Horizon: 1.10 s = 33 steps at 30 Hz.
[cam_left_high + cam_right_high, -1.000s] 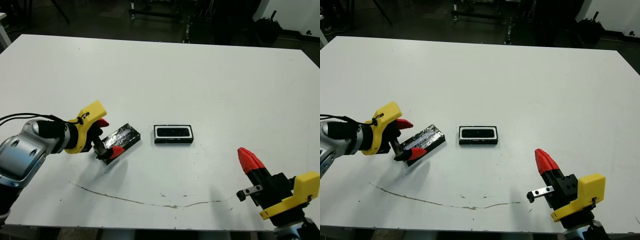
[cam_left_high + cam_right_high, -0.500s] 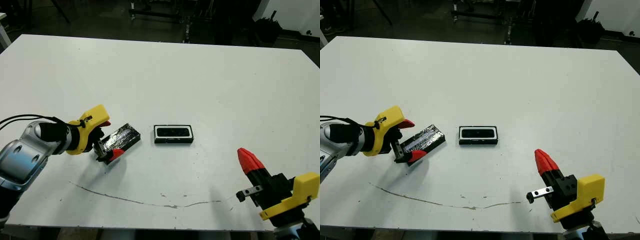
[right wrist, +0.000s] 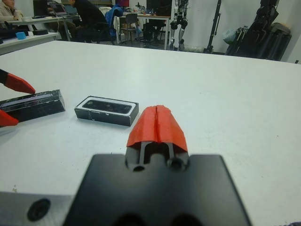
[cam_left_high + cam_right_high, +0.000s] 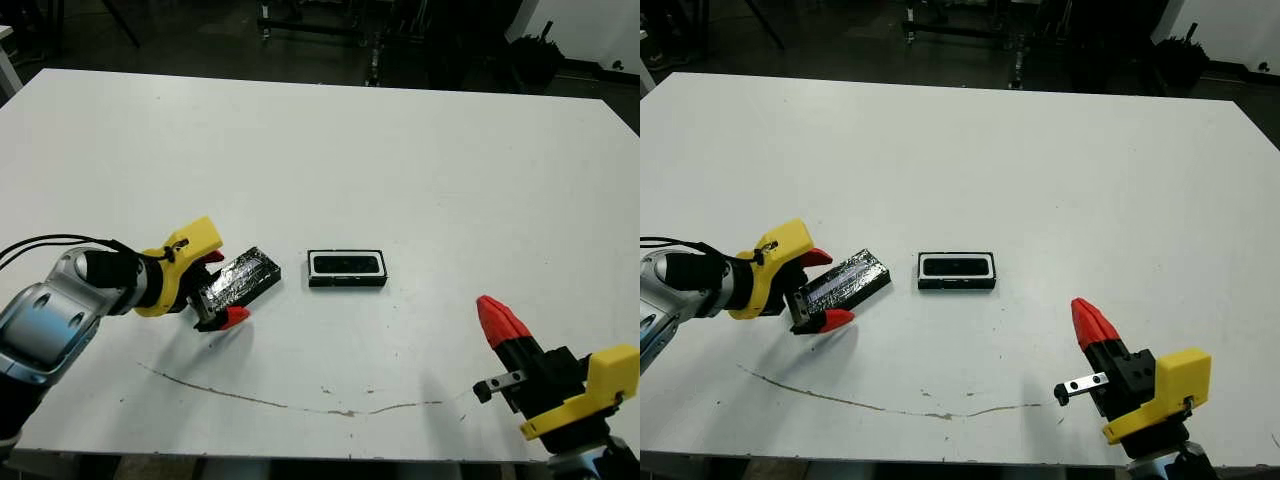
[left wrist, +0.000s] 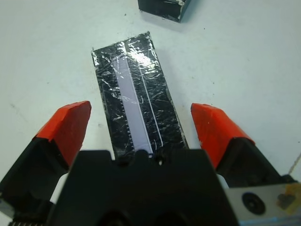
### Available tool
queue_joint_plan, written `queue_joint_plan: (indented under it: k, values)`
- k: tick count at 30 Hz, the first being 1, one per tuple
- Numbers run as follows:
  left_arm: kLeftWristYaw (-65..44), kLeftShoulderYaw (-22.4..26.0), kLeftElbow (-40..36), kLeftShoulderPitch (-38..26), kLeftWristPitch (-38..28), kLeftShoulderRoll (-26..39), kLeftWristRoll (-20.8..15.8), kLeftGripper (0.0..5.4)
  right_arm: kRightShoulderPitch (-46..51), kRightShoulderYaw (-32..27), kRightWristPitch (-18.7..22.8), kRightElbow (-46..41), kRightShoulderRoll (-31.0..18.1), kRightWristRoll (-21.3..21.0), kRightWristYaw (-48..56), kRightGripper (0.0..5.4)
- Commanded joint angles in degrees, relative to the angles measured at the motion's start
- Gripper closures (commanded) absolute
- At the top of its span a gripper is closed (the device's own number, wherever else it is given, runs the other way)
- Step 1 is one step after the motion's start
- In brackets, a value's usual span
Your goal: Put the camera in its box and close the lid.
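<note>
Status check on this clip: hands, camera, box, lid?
Left hand open, straddling the lid on the table, no contact seen. Right hand shut, idle near the front edge. Camera already in the box. Nothing in the way.

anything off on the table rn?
One thing: a thin dark scratch-like line runs across the table's near edge. The lid lies askew to the box, between the open left claw's fingers. Nothing spilled.

White table [image 4: 400, 150], with box [image 4: 347, 269] and lid [image 4: 240, 278].
</note>
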Motion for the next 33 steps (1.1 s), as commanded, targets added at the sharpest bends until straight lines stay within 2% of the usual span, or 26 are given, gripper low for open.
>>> queue_joint_plan:
  k: [1,8,12,21,26,29,33]
  values:
    - [-0.3,-0.8,0.0,0.9,-1.9,1.0,1.4,0.00,0.1,-0.5,-0.8,0.8,-0.1,0.3,0.1,5.39]
    - [1.2,0.8,0.3,0.9,4.7,-1.2,-0.7,0.00,0.4,-0.5,-1.0,0.7,-0.2,-0.1,-0.1,5.39]
    - [2.6,2.5,0.4,0.4,11.1,-2.9,-3.6,0.00,0.6,-0.5,-0.4,0.5,-0.1,0.4,-0.2,5.39]
    - [4.5,1.6,-0.2,0.6,10.9,-2.6,-3.4,0.00,1.0,-0.7,-0.7,0.5,-0.3,0.1,-0.2,5.39]
    - [4.3,-0.2,-0.9,1.2,6.4,-1.0,-1.1,0.00,1.2,-0.5,-1.1,0.6,0.0,0.1,-0.1,5.39]
    - [4.7,0.1,-1.6,1.8,5.5,-1.0,-0.6,0.22,1.2,-0.5,-0.8,0.6,0.1,0.7,-0.1,5.40]
    - [6.0,1.3,-2.0,2.6,6.1,-1.8,-0.8,0.82,1.2,-0.5,-0.8,0.6,0.1,1.0,-0.1,5.40]
